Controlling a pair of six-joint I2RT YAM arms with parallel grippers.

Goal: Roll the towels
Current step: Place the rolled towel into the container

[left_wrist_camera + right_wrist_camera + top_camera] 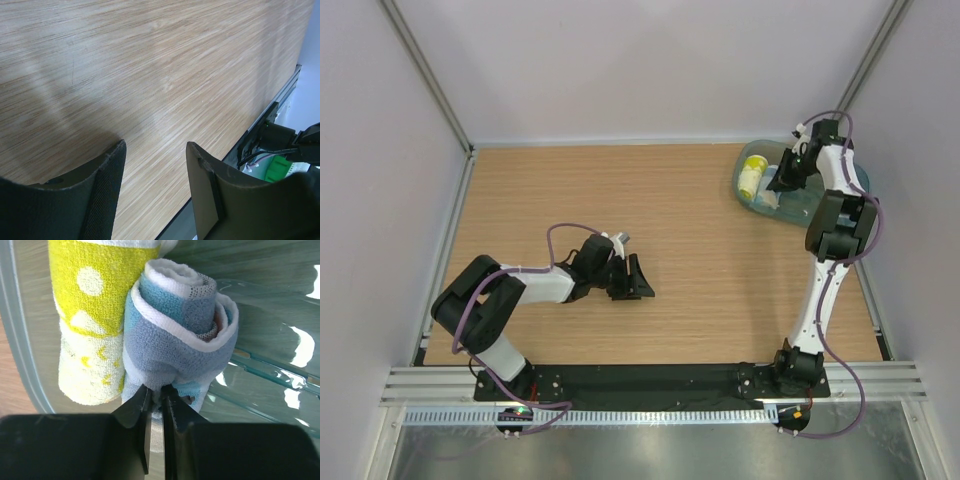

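Top external: worktop (720,290) carries teal tray (270,305) at far right | inside it, rolled yellow towel (90,315) touches rolled light blue towel (175,340) | right claw (156,396) pinches the blue roll's lower edge; let go gently, judging it may unwind | left claw (156,150) spread, empty.

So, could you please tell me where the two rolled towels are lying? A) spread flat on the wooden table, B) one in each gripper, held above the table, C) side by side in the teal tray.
C: the yellow towel and the blue towel lie rolled and touching inside the teal tray.
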